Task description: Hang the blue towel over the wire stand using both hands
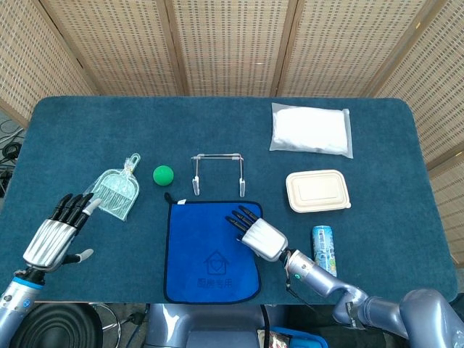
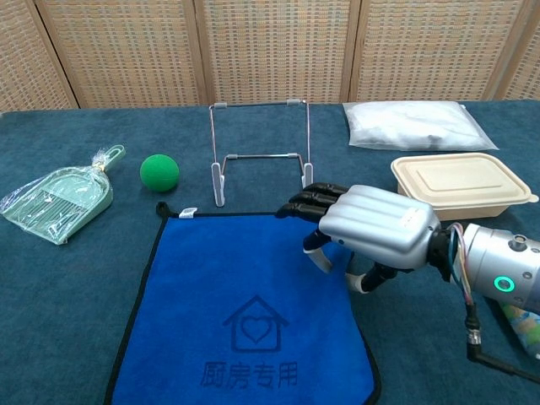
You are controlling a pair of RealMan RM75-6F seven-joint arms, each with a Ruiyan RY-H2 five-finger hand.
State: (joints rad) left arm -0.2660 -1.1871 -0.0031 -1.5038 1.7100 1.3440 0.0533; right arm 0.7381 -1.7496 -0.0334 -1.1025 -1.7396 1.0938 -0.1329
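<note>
The blue towel (image 1: 210, 249) lies flat on the table (image 1: 87, 138) near its front edge, just in front of the wire stand (image 1: 217, 172), which stands upright and bare with no cloth touching it. The towel's right edge is rucked inward under the right hand (image 1: 255, 233), so that side bends in instead of running straight. In the chest view the right hand (image 2: 371, 229) is palm down over the towel's far right corner, its dark fingers (image 2: 305, 201) reaching toward the stand's right foot and its thumb curled down onto the cloth; the pictures do not settle whether cloth is pinched or merely pressed. The left hand (image 1: 56, 234) shows only in the head view, well to the left of the towel and above the table, fingers spread apart and holding nothing, their tips near a green dustpan (image 1: 116, 191) in a clear wrapper. A green ball (image 1: 163, 174) sits between the dustpan and the stand. To the right of the stand are a beige lidded food box (image 1: 317, 191), a white packet (image 1: 310, 130) farther back, and a drink can (image 1: 324, 249) lying beside the right forearm.
</note>
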